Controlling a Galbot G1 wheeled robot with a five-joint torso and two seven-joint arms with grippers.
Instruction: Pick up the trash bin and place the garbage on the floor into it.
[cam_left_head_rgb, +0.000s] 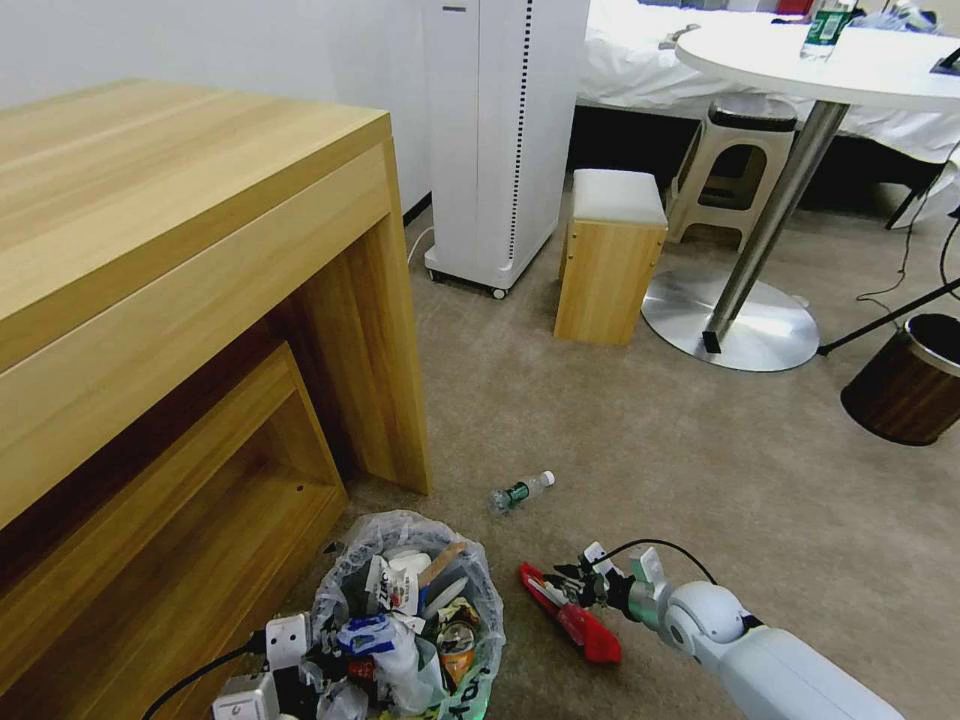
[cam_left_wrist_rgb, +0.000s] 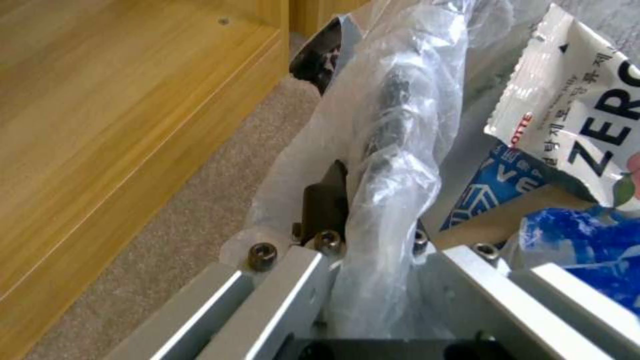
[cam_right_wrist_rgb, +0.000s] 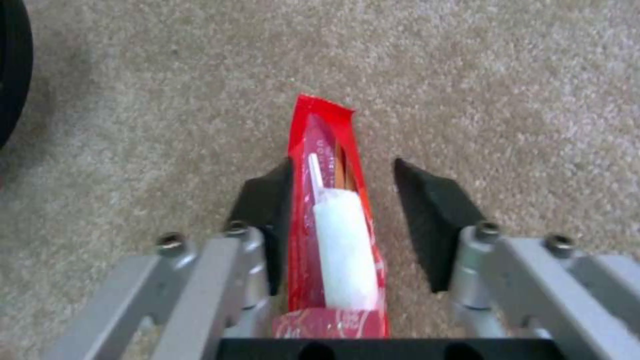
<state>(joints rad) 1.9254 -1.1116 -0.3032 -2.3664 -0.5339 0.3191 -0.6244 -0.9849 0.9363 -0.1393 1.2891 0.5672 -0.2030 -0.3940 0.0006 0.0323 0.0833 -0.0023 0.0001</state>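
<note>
The trash bin, black and lined with a clear plastic bag, stands on the floor by the desk, full of packets, a can and tissues. My left gripper is shut on its bag-covered rim, with one dark finger outside the rim. My right gripper is low over the carpet, open, straddling a red wrapper that lies lengthwise between its fingers and touches one pad. The red wrapper lies just right of the bin. A green-labelled bottle lies farther out on the carpet.
A wooden desk with a lower shelf fills the left side. Ahead stand a white tower appliance, a wooden stool, a plastic stool and a round table's metal base. A dark brown round container sits far right.
</note>
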